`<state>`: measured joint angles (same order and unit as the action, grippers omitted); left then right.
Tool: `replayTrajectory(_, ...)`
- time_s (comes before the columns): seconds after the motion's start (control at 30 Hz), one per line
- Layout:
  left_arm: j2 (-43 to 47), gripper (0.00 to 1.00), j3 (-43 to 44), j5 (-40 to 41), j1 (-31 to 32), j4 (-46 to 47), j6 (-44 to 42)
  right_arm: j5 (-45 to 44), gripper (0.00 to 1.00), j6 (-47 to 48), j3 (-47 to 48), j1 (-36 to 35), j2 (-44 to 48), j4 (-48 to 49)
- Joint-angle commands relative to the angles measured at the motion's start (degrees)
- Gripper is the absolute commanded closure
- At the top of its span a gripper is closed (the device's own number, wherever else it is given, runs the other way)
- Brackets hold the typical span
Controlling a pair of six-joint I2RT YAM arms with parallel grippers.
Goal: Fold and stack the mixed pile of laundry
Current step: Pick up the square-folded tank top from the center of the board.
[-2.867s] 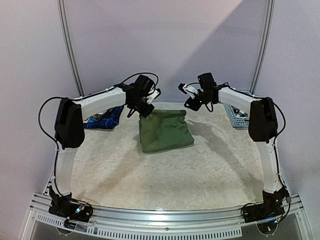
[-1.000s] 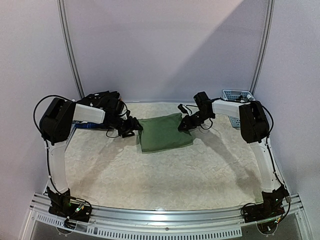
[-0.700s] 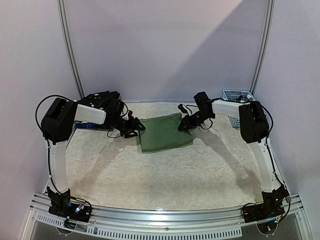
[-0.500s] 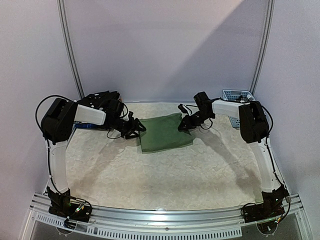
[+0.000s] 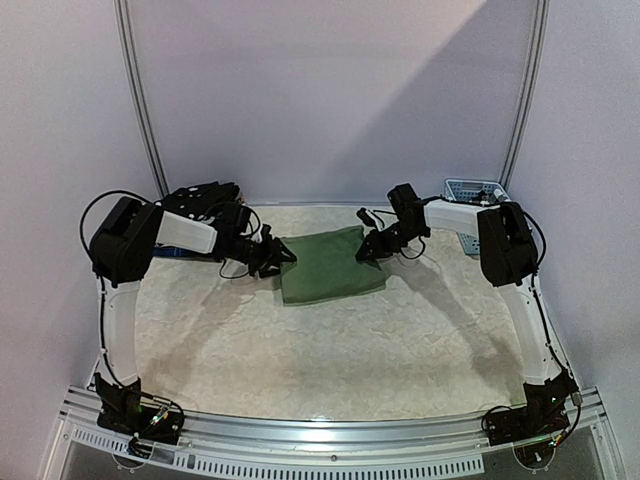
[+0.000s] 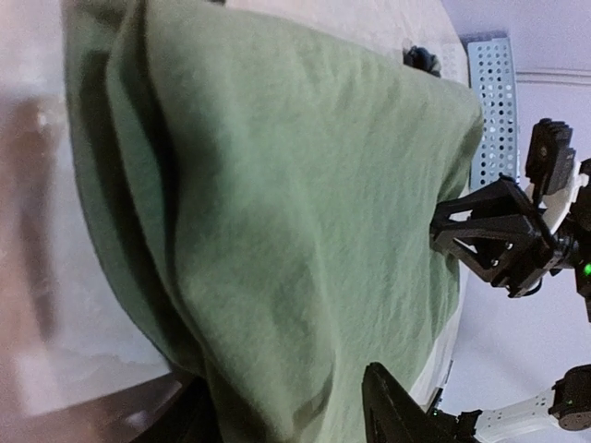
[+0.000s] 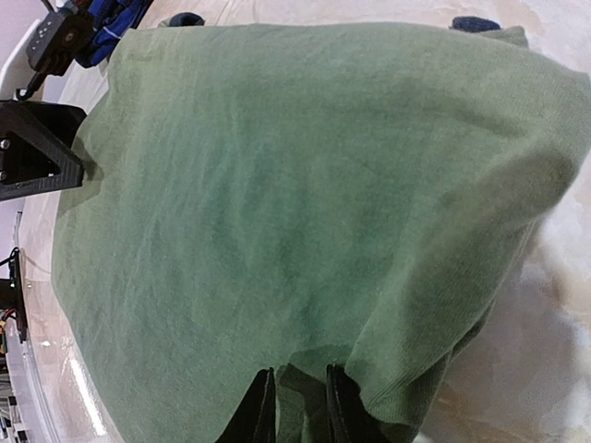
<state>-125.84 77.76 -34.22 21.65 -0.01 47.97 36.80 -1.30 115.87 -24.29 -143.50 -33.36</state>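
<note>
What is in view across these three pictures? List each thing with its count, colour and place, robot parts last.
shirt: one, olive green, folded, mid-table towards the far side
blue cloth: one, blue print, far left of the table
basket: one, light blue, far right corner
table: one, mottled beige top, under everything
left gripper: one, black, open at the shirt's left edge
right gripper: one, black, pinching the shirt's right edge
</note>
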Motion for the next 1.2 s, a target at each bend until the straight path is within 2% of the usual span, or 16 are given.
replayTrajectory(0.0,-4.0,0.52,0.6,-1.8,0.9,6.0,3.2,-1.4,0.81,-0.8,-0.4,-0.1,-3.5,-2.4)
replayTrajectory(0.17,-4.8,0.65,1.7,-3.7,1.4,6.9,2.9,-1.1,0.81,-0.9,-0.4,-0.1,-3.5,-2.2)
replayTrajectory(0.27,-4.8,0.8,2.7,-3.5,1.3,5.4,1.7,-0.8,0.81,-1.0,-0.4,-0.1,-3.5,-2.4)
replayTrajectory(0.33,-4.8,0.88,4.2,-2.9,1.3,2.1,-0.3,-0.6,0.81,-0.7,-0.4,-0.1,-3.2,-3.5)
replayTrajectory(0.43,-4.7,1.0,8.3,-0.9,1.3,-7.4,-5.5,-1.4,0.75,3.5,-0.5,-0.1,-0.9,-8.1)
replayTrajectory(0.63,-6.0,1.0,24.8,8.8,1.1,-33.7,-22.6,-2.7,0.6,9.6,-7.3,2.8,10.3,-12.8)
replayTrajectory(0.87,-11.3,1.0,46.1,23.8,0.6,-60.7,-35.0,-0.6,0.56,13.2,-18.6,5.1,21.7,-15.0)
replayTrajectory(1.0,-13.9,1.0,56.0,32.5,0.1,-68.6,-39.4,0.7,0.55,14.3,-23.9,5.0,25.5,-14.6)
replayTrajectory(1.17,-15.4,1.0,65.0,38.7,-0.6,-73.5,-42.5,2.4,0.53,15.3,-26.3,5.1,27.4,-14.7)
